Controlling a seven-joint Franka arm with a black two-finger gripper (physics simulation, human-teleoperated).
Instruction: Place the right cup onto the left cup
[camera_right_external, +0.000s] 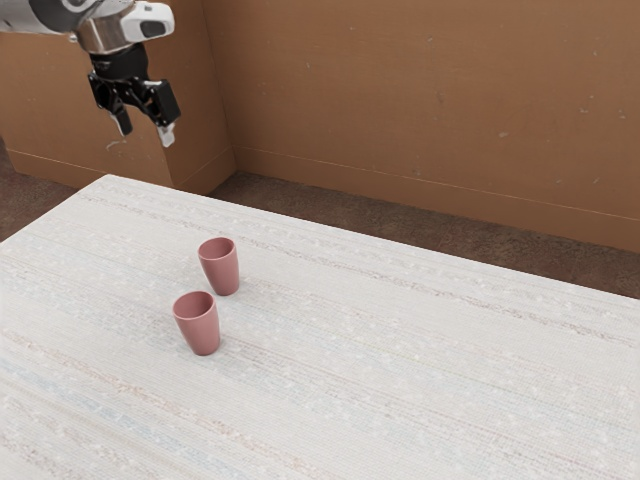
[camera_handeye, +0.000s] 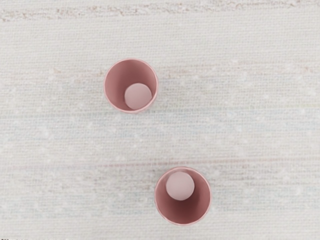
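Note:
High at the exterior view's upper left, my gripper (camera_right_external: 146, 135) hangs open, its two fingertips apart and nothing between them. Two pink cups stand upright on the table, well below the hand. One cup (camera_right_external: 225, 272) is farther from the exterior camera; the other cup (camera_right_external: 203, 331) is nearer to it, and a small gap separates them. From above, the wrist view looks into both: one cup (camera_handeye: 117, 82) and the other cup (camera_handeye: 195, 207) have their mouths up and bare inner bottoms.
The table (camera_right_external: 420, 370) has a whitish, faintly striped top. Beyond its far edge are a dark floor (camera_right_external: 290, 195) and a brown wall (camera_right_external: 420, 100).

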